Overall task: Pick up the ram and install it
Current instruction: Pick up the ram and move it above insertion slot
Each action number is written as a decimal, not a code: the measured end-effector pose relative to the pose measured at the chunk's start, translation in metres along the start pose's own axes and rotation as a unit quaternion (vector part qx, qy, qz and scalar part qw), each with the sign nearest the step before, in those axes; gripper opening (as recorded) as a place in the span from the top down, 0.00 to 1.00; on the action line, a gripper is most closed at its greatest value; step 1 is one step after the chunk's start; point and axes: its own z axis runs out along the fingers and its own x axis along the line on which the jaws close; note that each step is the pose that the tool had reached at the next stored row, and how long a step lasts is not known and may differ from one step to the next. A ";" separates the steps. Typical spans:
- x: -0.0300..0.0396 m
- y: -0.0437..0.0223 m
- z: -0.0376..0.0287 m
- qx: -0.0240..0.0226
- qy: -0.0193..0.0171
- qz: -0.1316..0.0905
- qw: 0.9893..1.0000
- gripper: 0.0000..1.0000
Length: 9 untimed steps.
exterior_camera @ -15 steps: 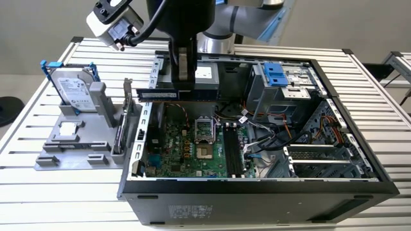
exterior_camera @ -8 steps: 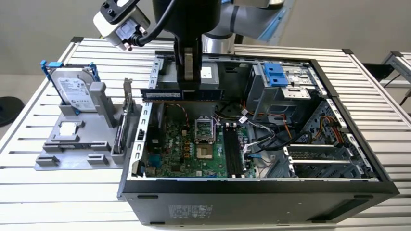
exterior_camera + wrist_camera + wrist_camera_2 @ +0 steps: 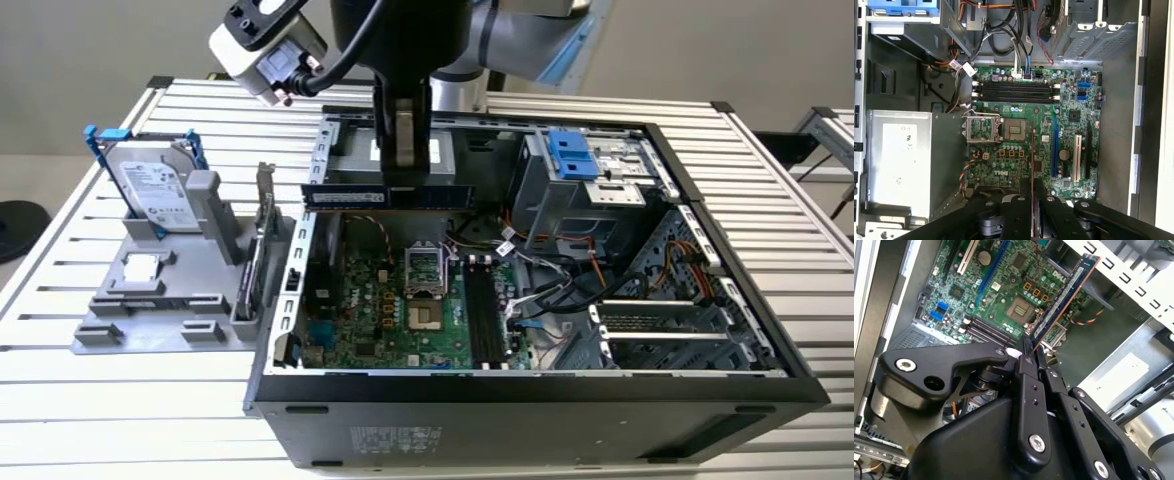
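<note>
In the exterior view, the arm reaches down from above and its gripper (image 3: 404, 182) is clamped on the ram (image 3: 387, 196). The stick is held level in the air over the far edge of the motherboard (image 3: 400, 300), which lies in the floor of the open computer case (image 3: 534, 400). The ram runs crosswise to the black memory slots (image 3: 483, 320) on the motherboard's side towards the exterior view's right. Outside the case, off the motherboard towards the exterior view's left, a hard drive (image 3: 147, 185) in a blue bracket stands upright in a grey fixture (image 3: 147, 300), and an upright expansion card (image 3: 264, 215) stands between it and the case wall. In the second wrist view, the black fingers (image 3: 1026, 370) pinch one long edge of the ram (image 3: 1064, 295) near its middle, and the dark blue-green stick juts away from them, apart from the motherboard (image 3: 979, 290) and passing beside its processor socket (image 3: 1021, 310). In the first wrist view, the ram (image 3: 1033, 160) shows edge-on as a thin line rising out of the closed gripper (image 3: 1033, 195). It crosses the motherboard (image 3: 1074, 100) beside the processor socket (image 3: 1014, 129) and stands at a right angle to the memory slots (image 3: 1014, 92) beyond that socket. A silver metal box (image 3: 899, 160) sits beside the motherboard on the socket's side.
</note>
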 end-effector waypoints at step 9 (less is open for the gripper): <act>0.0000 0.0076 0.0003 0.000 0.000 0.000 1.000 1.00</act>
